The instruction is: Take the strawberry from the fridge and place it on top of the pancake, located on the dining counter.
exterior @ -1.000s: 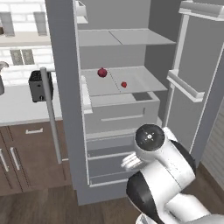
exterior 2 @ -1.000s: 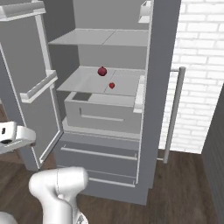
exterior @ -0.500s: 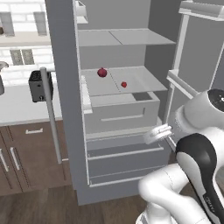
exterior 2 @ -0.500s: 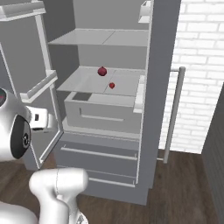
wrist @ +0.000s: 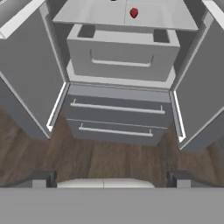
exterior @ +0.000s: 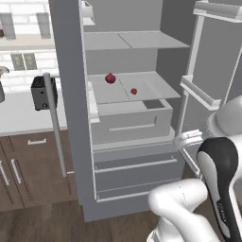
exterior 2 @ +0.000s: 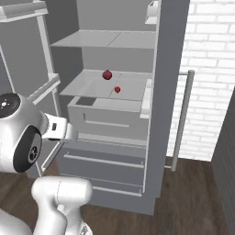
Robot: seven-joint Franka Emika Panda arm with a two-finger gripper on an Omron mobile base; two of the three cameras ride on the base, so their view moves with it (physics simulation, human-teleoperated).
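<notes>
The strawberry [exterior: 133, 91] sits on a pale grey shelf [exterior: 156, 87] inside the fridge [exterior: 71, 108], whose two doors stand swung open. It lies well ahead of the jaws and above them, apart from anything else on the shelf. In the hand view the strawberry [wrist: 134, 12] shows near the top edge, a little right of the midline between the two finger tips [wrist: 40, 178].

The gripper [wrist: 107, 178] is empty, its jaws spread as wide as they go (the two dark tips stand far apart at the bottom of the hand view, with bare wood floor [wrist: 105, 159] between them). It hangs low in front of the fridge, pointing at the two bottom drawers [wrist: 118, 118], and touches nothing.

A larger dark red fruit [exterior: 110, 78] with a small stem rests on the same shelf, farther back from the jaws than the strawberry and to its left, near it but not touching. Below the shelf, between it and the bottom drawers, a pale inner bin [exterior: 132, 120] juts forward.

Left of the fridge in the left base view, a dark toaster [exterior: 43, 92] stands on a white desk [exterior: 19, 116] over brown cabinets [exterior: 28, 170], far to the left of the jaws.
</notes>
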